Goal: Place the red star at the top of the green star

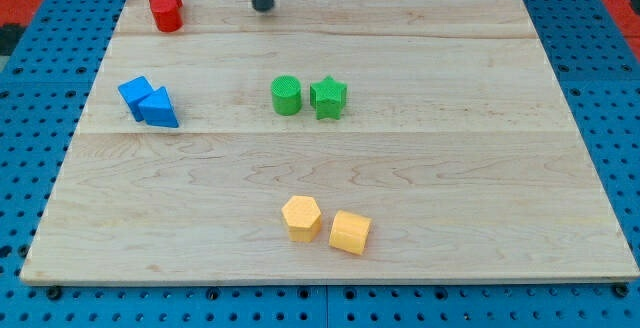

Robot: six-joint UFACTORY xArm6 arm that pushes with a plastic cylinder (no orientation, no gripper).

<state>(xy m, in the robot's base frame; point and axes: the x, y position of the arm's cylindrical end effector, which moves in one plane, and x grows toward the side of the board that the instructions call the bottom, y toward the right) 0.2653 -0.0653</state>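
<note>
Pale wood board (420, 188) on a blue pegboard (30, 298). My tip (262, 8) rests near the top edge, touching no block; a bare rod, no jaws. Red star (165, 6) lies at 9 o'clock from the tip, near the board's top-left corner. Green star (328, 97) sits mid-board, green cylinder (286, 95) just at its 9 o'clock. Blue blocks (148, 102) left; yellow blocks (325, 224) at 6 o'clock.
</note>
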